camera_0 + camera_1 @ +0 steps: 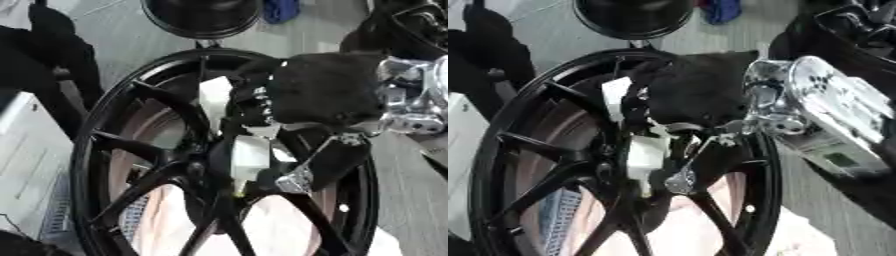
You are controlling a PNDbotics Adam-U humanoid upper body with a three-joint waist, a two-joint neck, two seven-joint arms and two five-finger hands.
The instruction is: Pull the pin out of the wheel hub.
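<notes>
A black spoked wheel (114, 115) lies flat and fills most of both views. Its hub (206, 170) sits low in the middle. My right hand (324, 90) comes in from the right and covers the upper part of the rim. Its fingers curl down onto the hub. A white-covered finger (249, 157) and the silver-tipped thumb (297, 180) close in there. A slim pale pin (236, 188) pokes out below the white finger, and most of it is hidden. The silver wrist (815, 100) shows best in the right eye view. No left hand shows.
A second dark round wheel (201, 17) stands behind at the top, with a blue thing (280, 10) beside it. At the left edge is a white box (26, 150) with a black shape (48, 55) above it. Grey floor (131, 45) surrounds the wheel.
</notes>
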